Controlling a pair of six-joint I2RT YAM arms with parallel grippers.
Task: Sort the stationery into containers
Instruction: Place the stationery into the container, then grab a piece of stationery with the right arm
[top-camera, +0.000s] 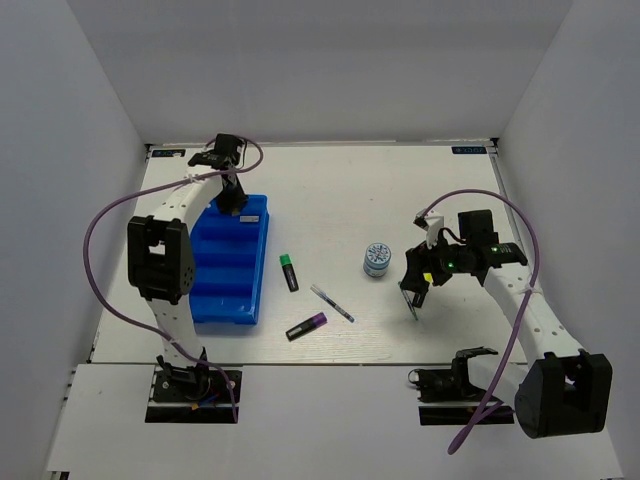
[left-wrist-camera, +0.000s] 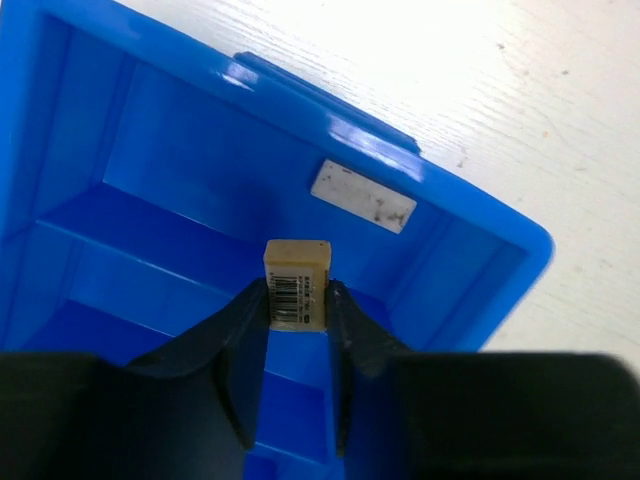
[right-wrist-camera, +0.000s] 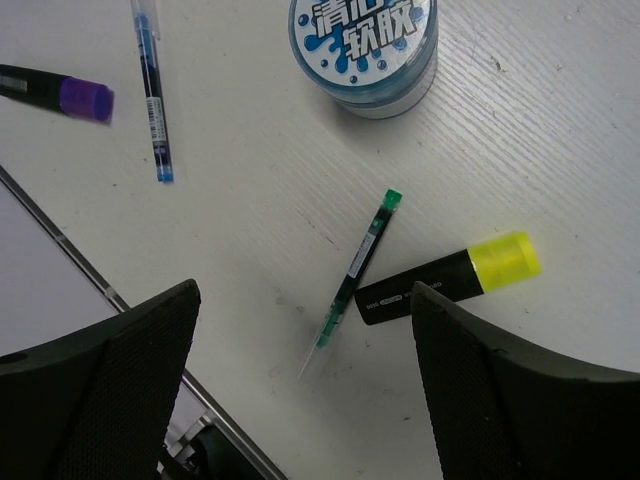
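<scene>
Stationery: most of it lies loose on the table (top-camera: 330, 190). A green-capped highlighter (top-camera: 289, 272), a blue pen (top-camera: 331, 302) and a purple-capped highlighter (top-camera: 306, 326) are in the middle. The round tin (top-camera: 378, 259) is to their right, and a green pen (right-wrist-camera: 355, 270) lies just beside a yellow-capped highlighter (right-wrist-camera: 450, 275) under the right arm.
Tray: the blue tray (top-camera: 225, 290) sits on the left side of the table, well apart from the tin.
Eraser: a small pale eraser (left-wrist-camera: 297, 262) with a barcode, upright over the tray's far compartment.
Pale piece: a flat whitish piece (left-wrist-camera: 362, 195) lies in that compartment by the end wall. It is probably a second eraser, though I cannot tell for sure.
Left gripper (left-wrist-camera: 298, 300): pinched narrow on the eraser's lower half, hanging above the far compartment.
Right gripper (right-wrist-camera: 305, 295): jaws spread wide with nothing between them, hovering over the green pen.
Step in hand: as I read it, dropping the eraser into the far compartment while the right arm lines up a pick.
Next move, left: only a small opening is needed, low and inside the walls — the eraser is light and could bounce or cling to a finger.
Next move, right: the pen lies at a slant and may touch the highlighter. The wrist should turn so the fingers close across the pen alone, reaching right down to the table — the pen is thin and lies flat.
</scene>
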